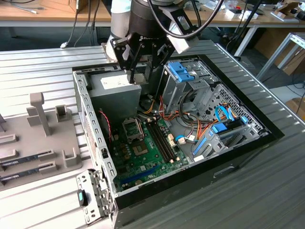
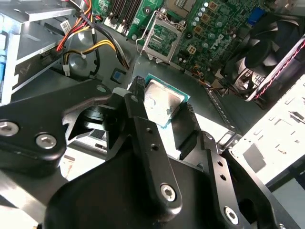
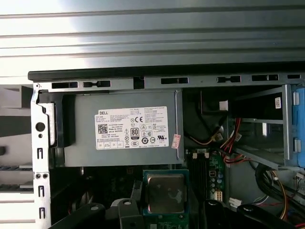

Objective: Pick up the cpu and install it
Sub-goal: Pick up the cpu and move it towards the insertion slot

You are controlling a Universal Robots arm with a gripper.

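My gripper (image 2: 164,98) is shut on the cpu (image 2: 163,104), a small square chip with a silvery top and a thin green rim, pinched by two opposite edges between the black fingers (image 2: 138,87). The first wrist view shows the same cpu (image 3: 165,192) held just in front of the grey power supply (image 3: 121,129). In the exterior view the gripper (image 1: 141,76) hangs above the open computer case, over the power supply (image 1: 116,90). The motherboard's open socket (image 1: 132,129) with its metal frame lies lower down, toward the front of the case. The socket (image 2: 162,38) sits beyond the held chip.
Blue-tabbed drive cages (image 1: 183,71) and bundles of coloured cables (image 1: 200,131) crowd the case on the exterior view's right. Memory slots (image 1: 162,140) run beside the socket. A case fan (image 2: 271,47) sits near the socket. A grey fixture tray (image 1: 33,143) holding memory sticks lies outside the case.
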